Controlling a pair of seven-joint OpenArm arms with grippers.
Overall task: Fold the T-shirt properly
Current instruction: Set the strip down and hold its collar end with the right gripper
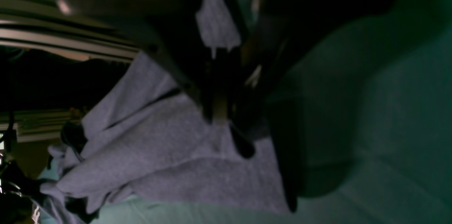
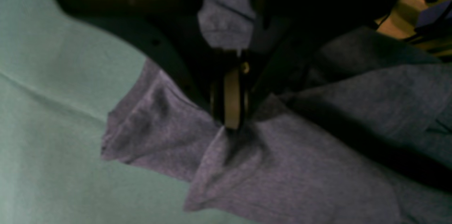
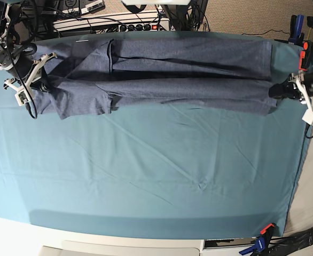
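The slate blue-grey T-shirt [image 3: 188, 90] lies stretched sideways across the far part of the table, folded lengthwise into a long band, plain side up. My right gripper [image 3: 41, 85] is at its left end, shut on a pinch of the fabric [image 2: 282, 167]; the closed fingertips [image 2: 231, 125] bite a bunched fold. My left gripper [image 3: 280, 90] is at the shirt's right end, shut on the cloth edge [image 1: 169, 167]; its fingers [image 1: 219, 118] are pressed together over the fabric. No lettering shows.
The teal table cloth [image 3: 146, 176] covers the table, with light creases. Clamps sit at the front right corner [image 3: 263, 230] and the far right edge [image 3: 302, 53]. Cables and a power strip [image 3: 130, 24] run behind the far edge.
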